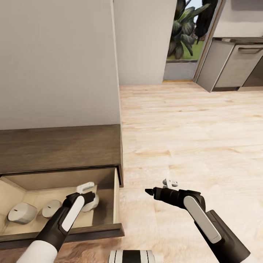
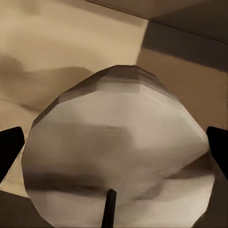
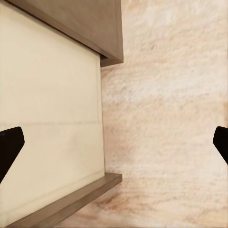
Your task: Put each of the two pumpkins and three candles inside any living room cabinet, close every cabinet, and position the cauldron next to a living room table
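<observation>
Cabinet: low dark-brown unit against the wall, one drawer pulled open, pale interior.

Candles in the drawer, counted: three. Two lie side by side on the drawer floor toward its left, one larger in view, the other just beside it. The third candle sits further right, partly hidden by the left hand.

Left hand: reaches into the drawer; in the left wrist view the candle sits between the two dark fingertips, its wick visible. Whether the fingers press it, I cannot tell.

Right hand: over the wood floor just right of the drawer, fingers spread wide, holding nothing. Its wrist view shows the drawer's corner and floor.

Grey kitchen units stand far right.
</observation>
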Robot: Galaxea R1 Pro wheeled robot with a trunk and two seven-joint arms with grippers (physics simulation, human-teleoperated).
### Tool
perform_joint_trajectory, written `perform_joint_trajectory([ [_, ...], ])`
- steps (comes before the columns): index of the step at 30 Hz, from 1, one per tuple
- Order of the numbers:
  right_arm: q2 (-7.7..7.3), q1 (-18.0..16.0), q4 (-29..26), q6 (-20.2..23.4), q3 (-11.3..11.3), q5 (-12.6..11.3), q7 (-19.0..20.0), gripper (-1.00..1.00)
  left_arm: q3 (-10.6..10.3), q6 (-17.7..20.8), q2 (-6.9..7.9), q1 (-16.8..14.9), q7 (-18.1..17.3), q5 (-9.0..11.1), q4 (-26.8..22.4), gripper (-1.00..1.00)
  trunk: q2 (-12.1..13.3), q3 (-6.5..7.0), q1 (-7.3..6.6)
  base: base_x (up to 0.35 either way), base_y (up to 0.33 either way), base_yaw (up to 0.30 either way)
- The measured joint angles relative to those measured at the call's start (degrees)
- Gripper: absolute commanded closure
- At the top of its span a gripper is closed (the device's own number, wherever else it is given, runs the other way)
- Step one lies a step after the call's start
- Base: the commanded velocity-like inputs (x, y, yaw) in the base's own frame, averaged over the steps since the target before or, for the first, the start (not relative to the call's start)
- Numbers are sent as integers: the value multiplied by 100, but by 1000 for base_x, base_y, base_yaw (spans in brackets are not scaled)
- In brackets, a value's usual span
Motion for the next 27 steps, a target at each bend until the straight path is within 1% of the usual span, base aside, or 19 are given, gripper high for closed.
perform_joint_trajectory([
  [2, -1, 7, -56, -1, 0, -1, 16, -100, 2, -55, -14, 0, 0, -122, 6, 100, -3, -44, 5, 0, 0, 0],
  [6, -15, 15, -186, 0, 2, 0, 51, -100, 3, -92, -27, 0, 0, -172, 9, 100, -8, -133, 15, 0, 0, 0],
  [7, -50, 16, -208, 0, 4, -4, 120, -100, 3, -99, -34, 0, 0, -178, 9, 100, -9, -155, 18, 0, 0, 0],
  [9, -107, 23, -218, -5, 5, -3, 384, -100, 3, -102, -38, 0, 0, -185, 10, 100, -12, -200, 23, 0, 0, 0],
  [12, -236, 72, -178, -17, 2, 10, 913, -100, 4, -104, -34, 0, 0, -184, 10, 100, -16, -266, 31, 0, 0, 0],
  [14, -290, 88, -118, -26, 1, 18, 1099, -100, 3, -106, -38, 0, 0, -178, 10, 100, -19, -311, 36, 0, 0, 0],
  [15, -300, 91, -97, -28, 1, 19, 1132, -100, 3, -105, -39, 0, 0, -179, 10, 100, -20, -333, 39, 0, 0, 0],
  [18, -313, 94, -67, -30, 1, 12, 1172, -100, 3, -103, -41, 0, 0, -183, 9, 100, -21, -333, 38, 0, 0, 0],
  [27, -317, 95, -50, -31, 1, 11, 1186, -100, 3, -97, -40, 0, 0, -172, 4, 100, -32, -532, 62, 0, 0, 0],
])
